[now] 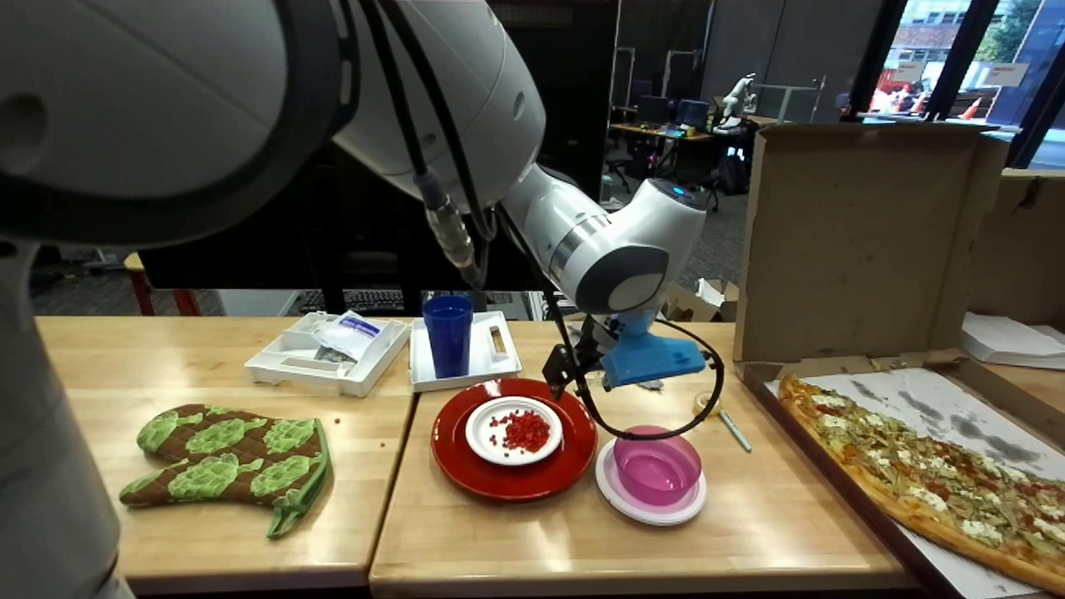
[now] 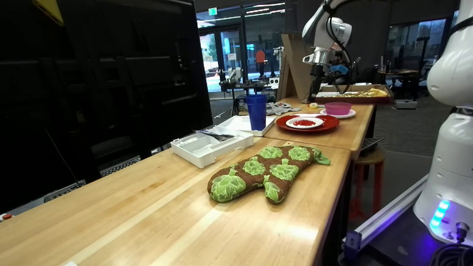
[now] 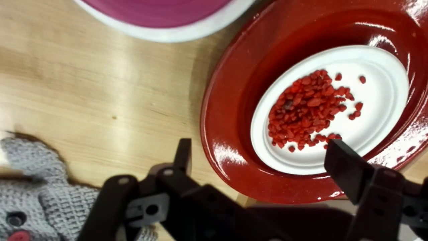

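My gripper (image 3: 260, 144) stands open in the wrist view, its fingers wide apart and nothing between them. It hovers above the far side of a glossy red plate (image 3: 217, 110), touching nothing that I can see. On that plate rests a small white plate (image 3: 378, 110) with a heap of red bits (image 3: 301, 110). Beside it, a pink bowl (image 1: 657, 466) sits on white plates (image 1: 653, 516). A grey knitted thing with buttons (image 3: 40, 194) lies at the wrist view's lower left. In both exterior views the gripper (image 1: 574, 366) appears over the table's back part.
A blue cup (image 1: 448, 341) stands in a white tray (image 1: 499, 366), next to an open white case (image 1: 308, 366). A green and brown oven mitt (image 2: 266, 170) lies on the nearer table. An open pizza box (image 1: 869, 249) holds pizza (image 1: 915, 474). Tape (image 1: 705, 403) and a marker (image 1: 735, 433) lie nearby.
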`<state>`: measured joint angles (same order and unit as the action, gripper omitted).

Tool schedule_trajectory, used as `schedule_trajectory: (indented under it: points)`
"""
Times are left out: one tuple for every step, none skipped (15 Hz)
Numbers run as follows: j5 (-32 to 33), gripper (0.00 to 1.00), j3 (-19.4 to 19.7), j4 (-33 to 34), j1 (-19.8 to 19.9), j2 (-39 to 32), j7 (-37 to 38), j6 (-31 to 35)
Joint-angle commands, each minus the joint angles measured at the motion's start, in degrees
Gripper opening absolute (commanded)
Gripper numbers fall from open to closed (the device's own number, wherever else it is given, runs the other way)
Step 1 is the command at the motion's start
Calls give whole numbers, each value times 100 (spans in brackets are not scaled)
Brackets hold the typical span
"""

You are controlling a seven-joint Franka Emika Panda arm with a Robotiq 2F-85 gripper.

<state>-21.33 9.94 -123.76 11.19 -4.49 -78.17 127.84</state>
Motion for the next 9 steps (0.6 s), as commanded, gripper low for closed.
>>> schedule_trajectory:
  points:
    - [258,100,117,-5,156,82,326,86]
    - [308,100,173,-3,215,84,377,94]
    - [299,100,215,0,268,86,399,88]
    - [264,100,259,-5,325,92,400,91]
    - [213,100,308,-22,388,108,376,96]
    - [189,100,350,-26,439,109,373,97]
    - [177,100,389,-42,488,118,371,109]
    - [161,100,427,-57,536,128,362,117]
    - [143,100,468,-77,587,144,337,120]
